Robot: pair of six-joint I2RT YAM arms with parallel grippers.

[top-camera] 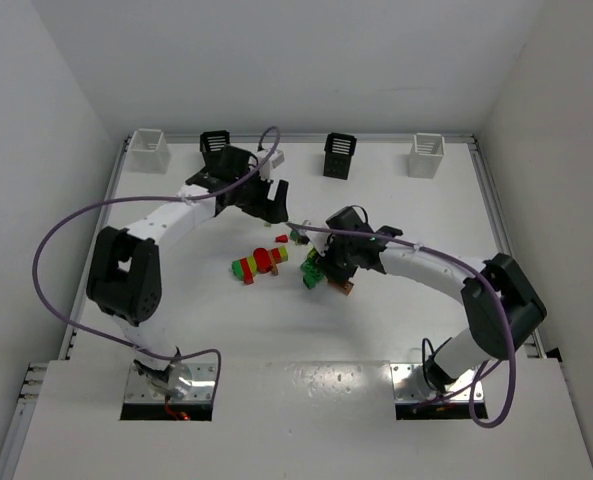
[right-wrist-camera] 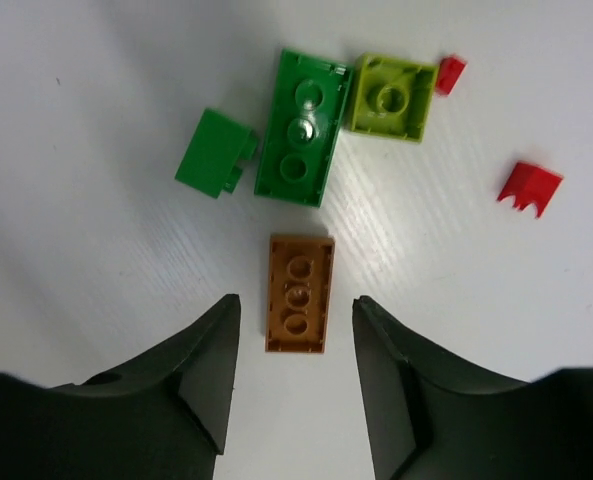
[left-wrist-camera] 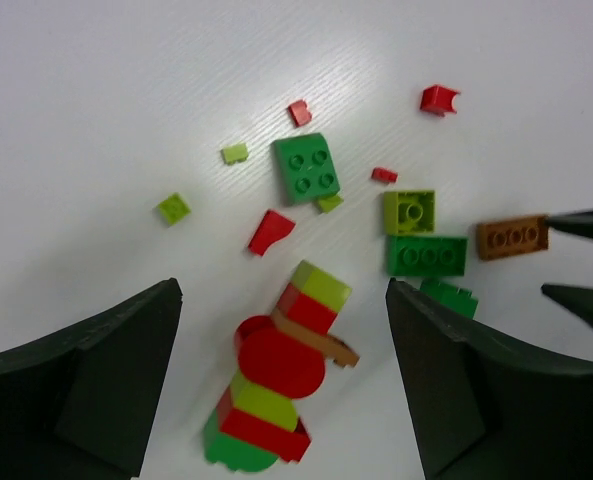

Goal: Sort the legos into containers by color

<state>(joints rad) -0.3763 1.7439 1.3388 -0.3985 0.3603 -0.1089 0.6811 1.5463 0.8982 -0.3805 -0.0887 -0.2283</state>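
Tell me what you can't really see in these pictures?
Top view: the insides of the two white bins and the two black bins are too small and too angled to show any bricks.
Top view: the right pincer covers most of the bricks beneath it.
Left wrist view: a dark green brick is half hidden behind a finger of the left pincer.

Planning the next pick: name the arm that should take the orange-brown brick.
Right. The right tool is open directly over the orange-brown brick, with a finger on either side of it. The left tool hangs open over the stuck-together stack, with that brick off to one side.
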